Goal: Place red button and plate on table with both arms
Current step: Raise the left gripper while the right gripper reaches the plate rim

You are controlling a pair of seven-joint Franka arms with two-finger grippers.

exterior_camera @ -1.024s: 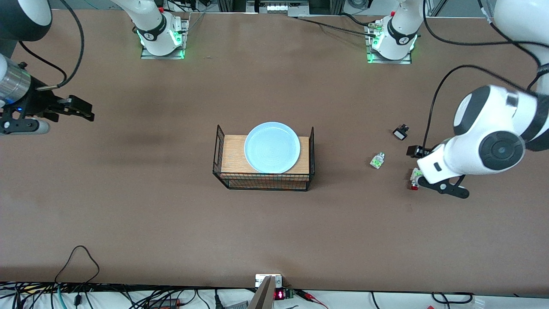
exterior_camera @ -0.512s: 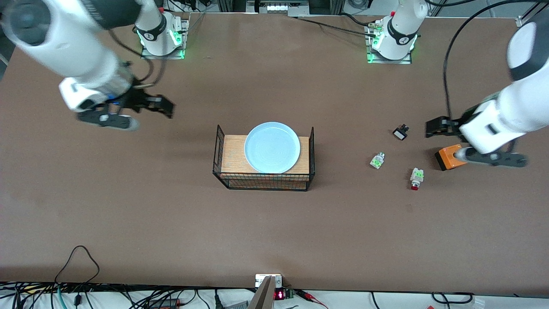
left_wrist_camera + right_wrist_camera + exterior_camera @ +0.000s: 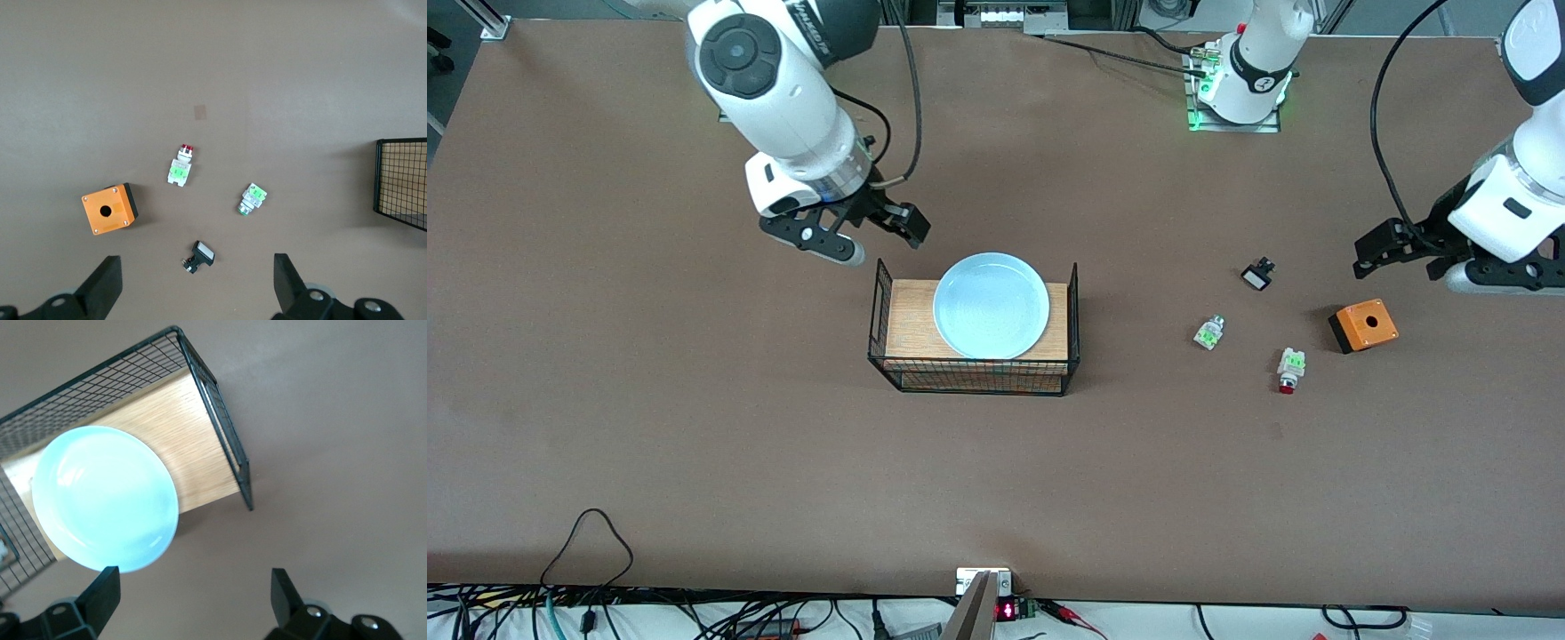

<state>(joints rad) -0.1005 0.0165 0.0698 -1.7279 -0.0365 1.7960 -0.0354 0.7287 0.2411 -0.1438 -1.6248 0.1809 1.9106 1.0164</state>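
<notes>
My right gripper (image 3: 889, 227) has swung in from the table's edge and now hangs wide open and empty over the table (image 3: 649, 400) just beside the wire stand (image 3: 974, 378), where the plate (image 3: 991, 305) sits on the wooden top. My left gripper (image 3: 1400, 253), also open and empty, has risen higher, and the red button (image 3: 1289, 370) lies on the table near an orange box (image 3: 1362, 326). So neither pickup has started; the brown top otherwise holds just a small black part and a white-green one, cables along its near edge.

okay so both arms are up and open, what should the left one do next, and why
Probably lower the left hand toward the red button and center on it. Its fingers are open and empty, over the table beside the orange box. The right hand, open too, hovers by the plate on the basket stand.
</notes>
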